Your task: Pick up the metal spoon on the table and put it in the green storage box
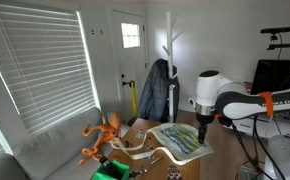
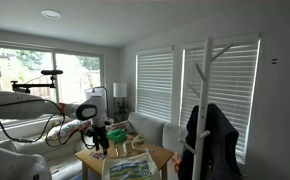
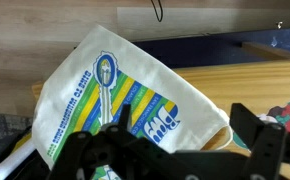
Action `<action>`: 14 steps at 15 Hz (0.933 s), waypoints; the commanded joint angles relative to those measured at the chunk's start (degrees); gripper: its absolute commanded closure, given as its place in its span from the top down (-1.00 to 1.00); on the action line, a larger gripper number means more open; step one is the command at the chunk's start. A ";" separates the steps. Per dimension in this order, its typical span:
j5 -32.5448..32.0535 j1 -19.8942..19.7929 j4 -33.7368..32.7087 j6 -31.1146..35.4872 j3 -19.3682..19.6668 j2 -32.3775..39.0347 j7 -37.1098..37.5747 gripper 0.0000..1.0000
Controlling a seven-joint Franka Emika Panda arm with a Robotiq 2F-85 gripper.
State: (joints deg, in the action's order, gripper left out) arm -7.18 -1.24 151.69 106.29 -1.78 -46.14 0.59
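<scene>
My gripper (image 3: 170, 150) hangs wide open over the printed bag (image 3: 115, 90) on the table (image 3: 255, 75), the green box (image 1: 109, 172) lies near the orange toy (image 1: 102, 135), and I cannot make out the spoon.

1. From where I stand, the arm (image 1: 235, 100) wears a glossy white shell, made of thick rounded segments with bulging, domed joints.
2. An orange band (image 1: 268, 103) rings one white segment.
3. The pincer (image 1: 203, 124) is matte black; the wrist view shows its fingers (image 3: 257, 140) as chunky and angular.
4. Thin dark and reddish cables (image 2: 53, 126) hang in loose loops beside the arm.
</scene>
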 commanded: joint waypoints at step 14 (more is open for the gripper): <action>0.94 9.46 -9.77 8.61 5.07 14.15 -22.27 1.00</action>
State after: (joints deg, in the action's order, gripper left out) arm -7.07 5.40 148.31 113.08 1.42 -40.55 -14.66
